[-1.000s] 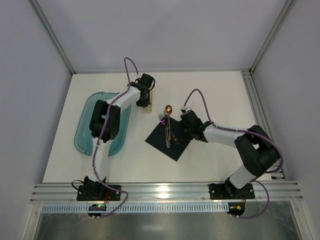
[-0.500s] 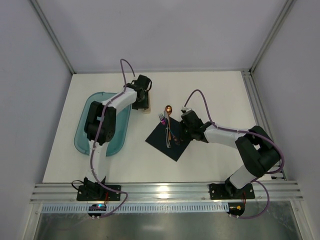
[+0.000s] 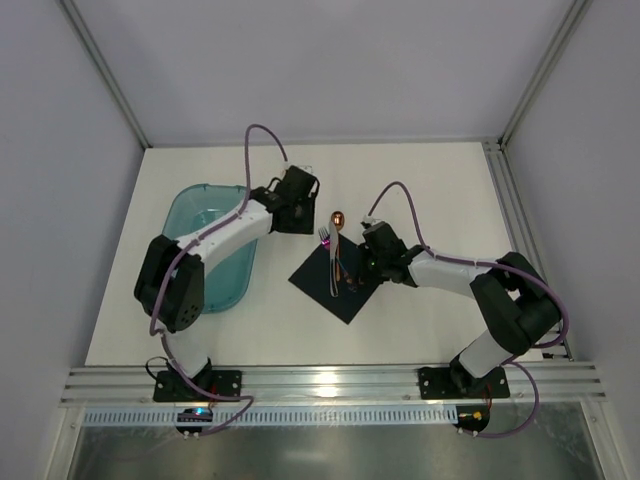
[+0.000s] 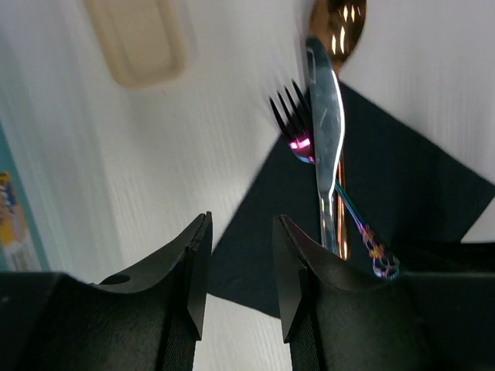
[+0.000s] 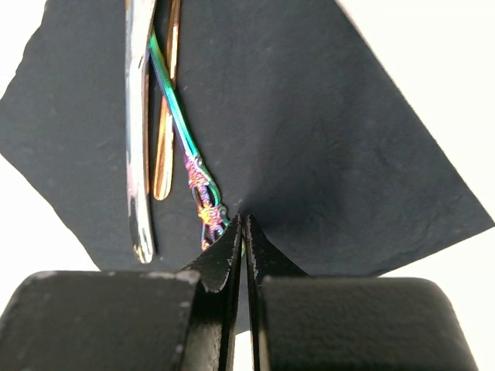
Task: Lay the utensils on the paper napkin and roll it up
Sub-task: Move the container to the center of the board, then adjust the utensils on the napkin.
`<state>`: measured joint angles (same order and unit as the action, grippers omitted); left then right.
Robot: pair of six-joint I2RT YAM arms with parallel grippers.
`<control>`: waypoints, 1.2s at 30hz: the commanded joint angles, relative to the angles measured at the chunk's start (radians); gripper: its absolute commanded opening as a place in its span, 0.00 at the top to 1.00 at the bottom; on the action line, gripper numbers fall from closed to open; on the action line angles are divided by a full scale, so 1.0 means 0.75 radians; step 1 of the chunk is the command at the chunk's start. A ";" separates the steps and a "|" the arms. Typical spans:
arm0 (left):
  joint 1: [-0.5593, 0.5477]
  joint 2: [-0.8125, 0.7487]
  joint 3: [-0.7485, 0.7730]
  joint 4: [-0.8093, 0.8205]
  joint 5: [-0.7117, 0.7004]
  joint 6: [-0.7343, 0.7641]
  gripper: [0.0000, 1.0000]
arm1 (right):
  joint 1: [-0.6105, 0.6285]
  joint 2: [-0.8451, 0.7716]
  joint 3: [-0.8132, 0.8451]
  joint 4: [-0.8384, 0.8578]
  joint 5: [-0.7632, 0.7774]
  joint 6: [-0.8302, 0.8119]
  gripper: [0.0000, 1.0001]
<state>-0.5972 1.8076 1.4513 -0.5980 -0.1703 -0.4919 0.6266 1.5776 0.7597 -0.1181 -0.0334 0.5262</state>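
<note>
Scanning from the near rail outward: both arm bases are at the front edge. The left arm bends over the tub point(image 3: 205, 205) and the right arm is folded low toward mid-table point(image 3: 430, 180).

Tub: translucent teal with rounded corners, on the left side. The left arm crosses above it and hides part of the inside. The floor that shows reads as plain teal. The left wrist view catches a teal strip at its left edge with a yellow-and-blue patch on it, too blurred to read.

Napkin point(image 5: 309, 116): dark navy, set cornerwise mid-table, right of the tub and apart from it.

Utensils: a tight bundle on the napkin, handles near, heads far.
- Knife point(image 4: 325, 108): silver, lying on top.
- Fork point(image 4: 292, 127): iridescent, crossing under the knife, tines past the napkin's far edge.
- Spoon point(image 4: 338, 23): copper, its bowl off the far corner on bare table.

Right gripper point(image 5: 238, 228): fingers pressed together, tips down on the napkin beside the fork handle's near end. Whether any paper is pinched between them, I can't tell.

Left gripper point(image 4: 241, 220): past the tub's far right corner, aimed at the utensil heads. Its fingers point(image 4: 186, 294) are apart, with table and napkin edge showing through the gap.

Farthest in the left wrist view: a cream rounded block point(image 4: 139, 39) lying on the table.
</note>
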 commanded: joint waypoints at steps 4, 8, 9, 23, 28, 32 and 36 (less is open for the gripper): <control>-0.122 -0.168 -0.237 0.122 0.106 -0.101 0.63 | 0.011 -0.040 -0.025 0.061 -0.054 0.039 0.95; -0.185 -0.234 -0.403 0.224 0.188 -0.146 0.67 | 0.013 -0.046 -0.037 0.069 -0.045 0.051 0.95; -0.190 -0.240 -0.419 0.251 0.186 -0.160 0.67 | 0.013 -0.046 -0.039 0.071 -0.048 0.053 0.95; -0.263 -0.124 -0.373 0.566 0.337 -0.230 0.83 | 0.013 -0.081 -0.117 0.116 -0.013 0.086 0.95; -0.294 0.034 -0.236 0.513 0.305 -0.236 1.00 | 0.013 -0.070 -0.127 0.131 -0.009 0.098 0.96; -0.308 0.101 -0.193 0.513 0.270 -0.254 1.00 | 0.013 -0.077 -0.133 0.133 0.008 0.106 0.96; -0.318 0.152 -0.170 0.460 0.237 -0.252 1.00 | 0.013 -0.087 -0.136 0.125 0.022 0.116 0.96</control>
<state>-0.8272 1.9064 1.2816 -0.2466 0.0414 -0.6739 0.6292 1.5352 0.6743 -0.0219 -0.0544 0.6025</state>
